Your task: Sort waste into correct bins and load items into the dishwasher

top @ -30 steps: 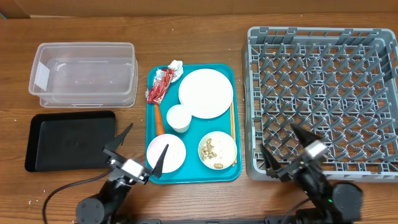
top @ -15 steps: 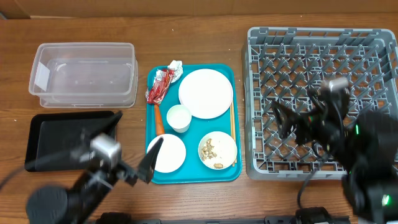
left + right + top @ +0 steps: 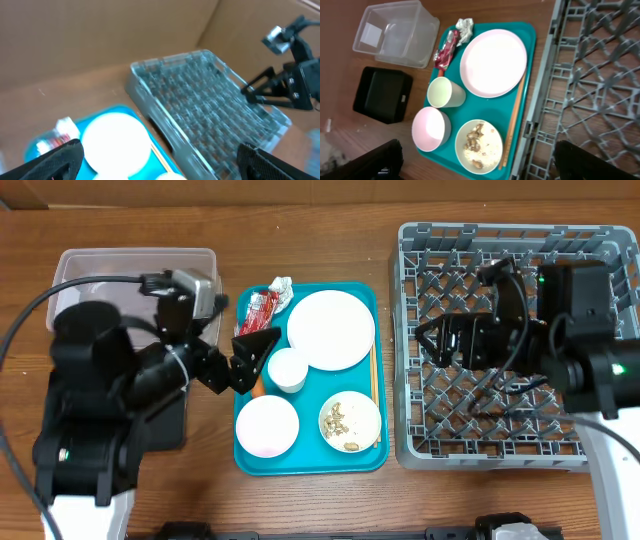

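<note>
The surface (image 3: 330,500) is brown wood, its grain running left to right with darker streaks, and it reaches the left, right and top edges of the overhead view. Along the bottom of that view it ends at a dark strip. In the left wrist view a cardboard wall (image 3: 100,35) stands behind the surface, plain tan and filling the upper half of the frame. A fold (image 3: 209,24) slants down from the top right where two panels meet. The light is soft and even, and shadows on the wood are faint. In the right wrist view the same wood shows down the left side and at the upper centre.
</note>
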